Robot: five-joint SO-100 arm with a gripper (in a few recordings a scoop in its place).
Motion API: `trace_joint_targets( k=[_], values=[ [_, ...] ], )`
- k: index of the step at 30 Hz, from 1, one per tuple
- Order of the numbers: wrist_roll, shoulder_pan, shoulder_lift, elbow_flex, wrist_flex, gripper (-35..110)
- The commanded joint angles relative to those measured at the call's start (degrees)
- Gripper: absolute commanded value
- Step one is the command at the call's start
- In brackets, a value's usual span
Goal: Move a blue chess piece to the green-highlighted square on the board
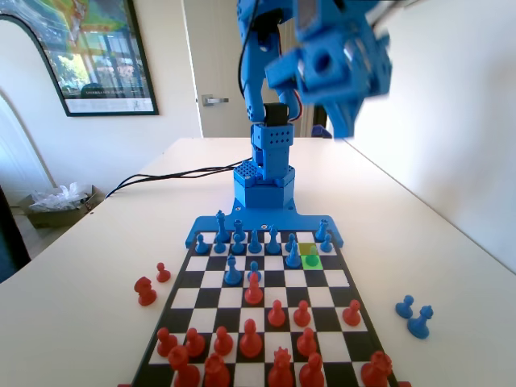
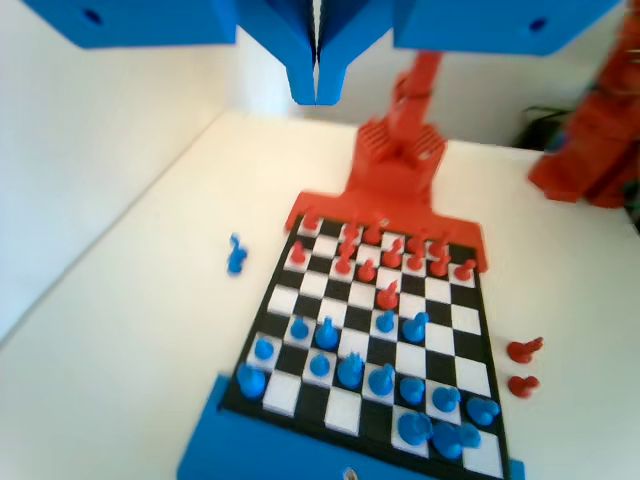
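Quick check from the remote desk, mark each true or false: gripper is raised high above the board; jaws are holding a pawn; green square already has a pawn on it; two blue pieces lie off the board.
1. The gripper is raised high above the board. True.
2. It holds a pawn. False: the jaws are shut together on nothing.
3. A pawn stands on the green-highlighted square. False: it is bare.
4. Two blue pieces lie off the board, on the table. True.

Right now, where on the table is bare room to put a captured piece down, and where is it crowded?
In the fixed view, the table is bare left of the board, beyond two red pieces, and right of it, around two blue pieces. Crowded: both back ranks, and the green-highlighted square among blue pieces.
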Motion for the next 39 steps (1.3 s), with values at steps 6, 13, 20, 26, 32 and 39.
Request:
trace_joint_targets(
  k=[6, 13, 20, 26, 32, 39],
  values=[
    [1.93, 4.83, 10.02, -0.18, 1.23, 1],
    [-0.79, 8.61, 18.54, 5.8, 2.2, 1],
    [-3.6, 9.84, 25.84, 12.74, 2.99, 1],
    [-6.06, 10.72, 29.53, 16.0, 3.43, 1],
    [-6.5, 11.6, 32.43, 18.81, 2.11, 1],
    [-6.59, 12.92, 33.75, 19.51, 0.79, 1]
  ],
)
